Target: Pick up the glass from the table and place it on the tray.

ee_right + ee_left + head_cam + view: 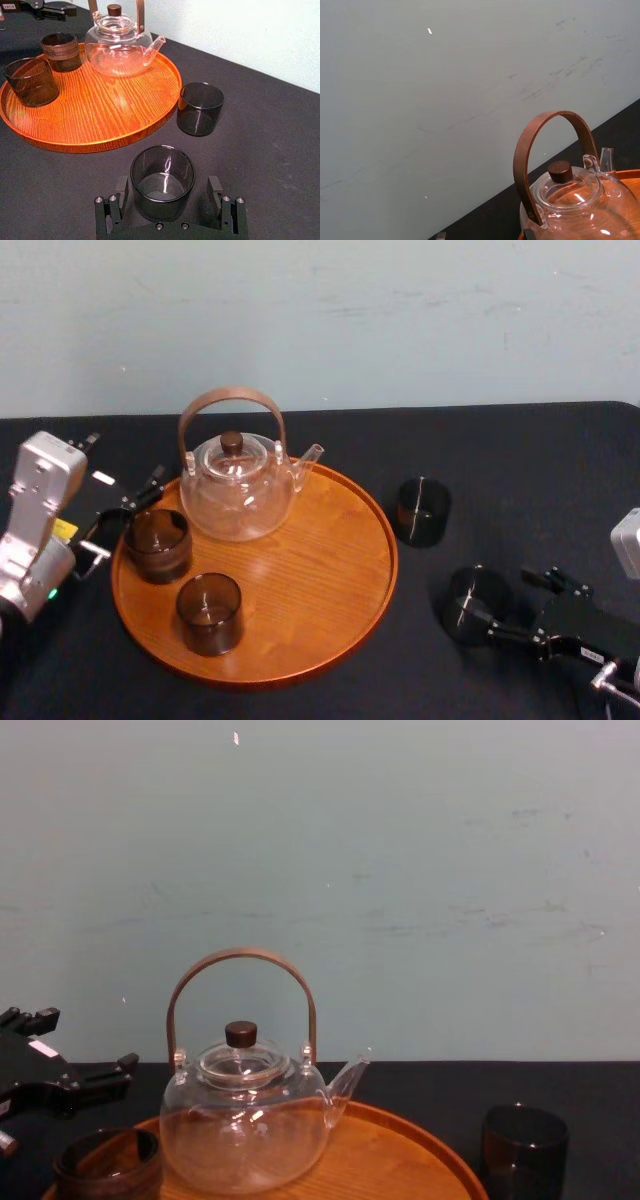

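Note:
A dark smoked glass stands on the black table, right of the round wooden tray. My right gripper is open and low at the table, its fingers still short of this glass, not yet around it. A second dark glass stands on the cloth just off the tray's right rim. My left gripper is open at the tray's left edge, beside a brown-banded cup.
On the tray stand a clear glass teapot with a brown hoop handle, the banded cup and another dark glass. The tray's middle and right part are bare wood. A pale wall runs behind the table.

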You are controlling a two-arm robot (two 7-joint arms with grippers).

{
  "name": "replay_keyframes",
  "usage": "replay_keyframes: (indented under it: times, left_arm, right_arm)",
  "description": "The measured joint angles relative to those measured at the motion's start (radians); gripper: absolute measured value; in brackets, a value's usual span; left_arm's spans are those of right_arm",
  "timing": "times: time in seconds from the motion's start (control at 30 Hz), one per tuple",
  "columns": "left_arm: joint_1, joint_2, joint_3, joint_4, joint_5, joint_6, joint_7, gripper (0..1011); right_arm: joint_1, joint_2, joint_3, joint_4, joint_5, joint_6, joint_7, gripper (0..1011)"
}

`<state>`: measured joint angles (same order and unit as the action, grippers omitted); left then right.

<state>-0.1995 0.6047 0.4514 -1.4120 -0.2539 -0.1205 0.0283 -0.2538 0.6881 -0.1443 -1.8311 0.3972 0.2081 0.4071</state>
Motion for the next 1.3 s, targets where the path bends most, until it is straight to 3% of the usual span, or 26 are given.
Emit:
replay_keyframes:
  times: [1.3]
  left_arm:
    - [0.0,0.0,0.0,0.0,0.0,0.0,0.0,1002]
  right_arm:
    - [0.135,-0.005,-0.108,0.092,0.011,0.046,0.026,1002]
